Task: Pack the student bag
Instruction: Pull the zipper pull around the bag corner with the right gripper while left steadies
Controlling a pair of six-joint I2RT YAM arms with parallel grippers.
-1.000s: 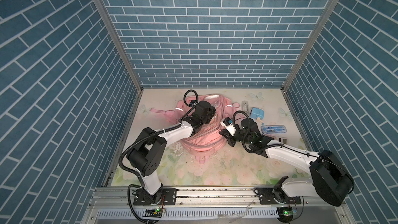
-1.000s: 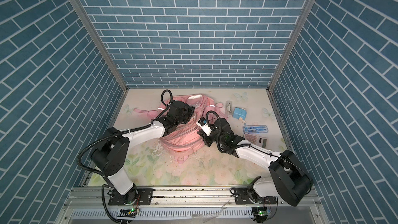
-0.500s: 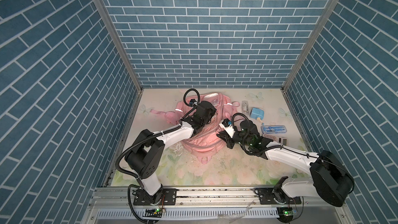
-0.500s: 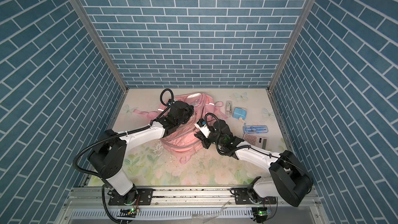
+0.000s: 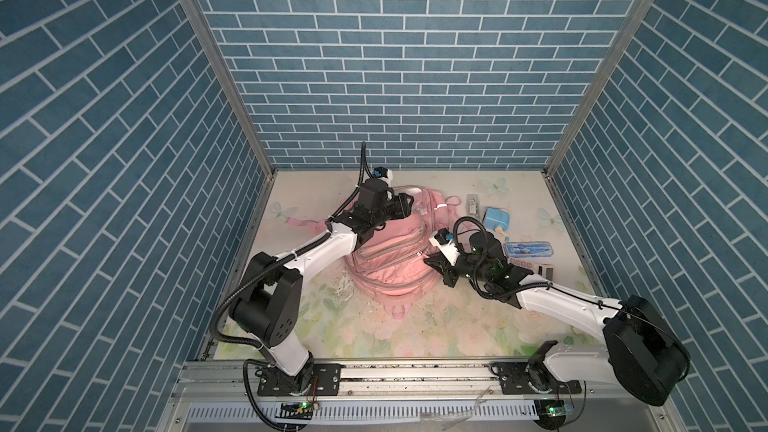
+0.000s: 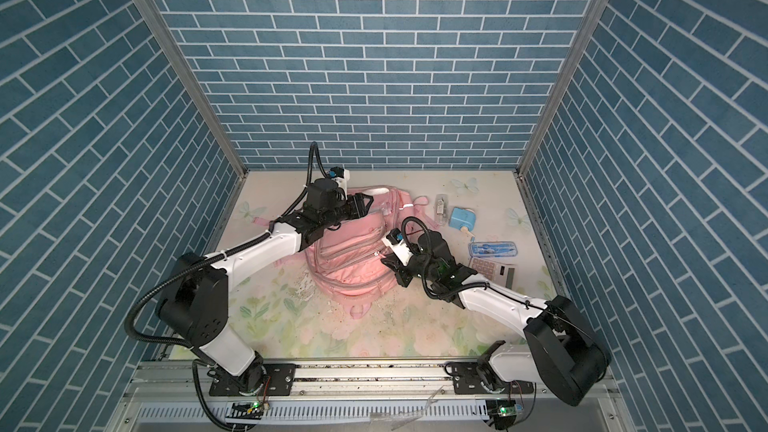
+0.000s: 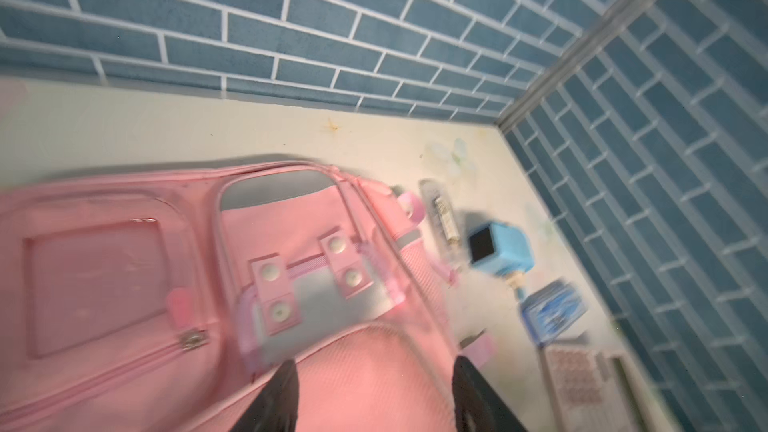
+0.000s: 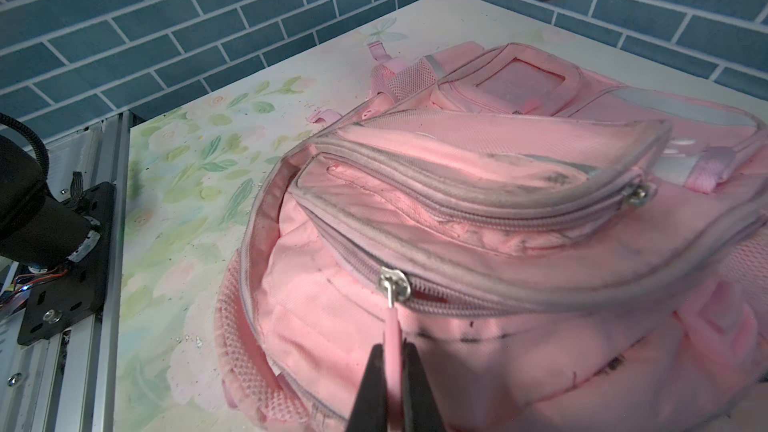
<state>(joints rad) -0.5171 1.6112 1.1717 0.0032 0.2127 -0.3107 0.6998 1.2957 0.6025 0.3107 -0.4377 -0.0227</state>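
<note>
Student bag (image 7: 124,284) blurred under left hand (image 7: 376,363) — wide; right hand (image 8: 392,351) pinches zipper pull (image 8: 390,322).

You are looking at the student bag (image 8: 561,367), a large soft pink backpack of woven cloth: matt, finely ribbed, smudged grey across the front. Its pink side panel (image 8: 237,326) is open mesh. The small zip slider (image 8: 392,284) is shiny metal, and the smooth pink zip pull tab (image 8: 392,342) under it looks like plastic or rubber. You can see the square window pocket (image 7: 95,288) is glossy clear film, and the curved silver strip (image 7: 270,191) has a dull sheen. The floral tabletop (image 5: 415,326) is a matt print, scuffed and gritty. The light-blue box (image 5: 496,218) is smooth plastic; the base rail (image 8: 79,367) is bare brushed metal.
</note>
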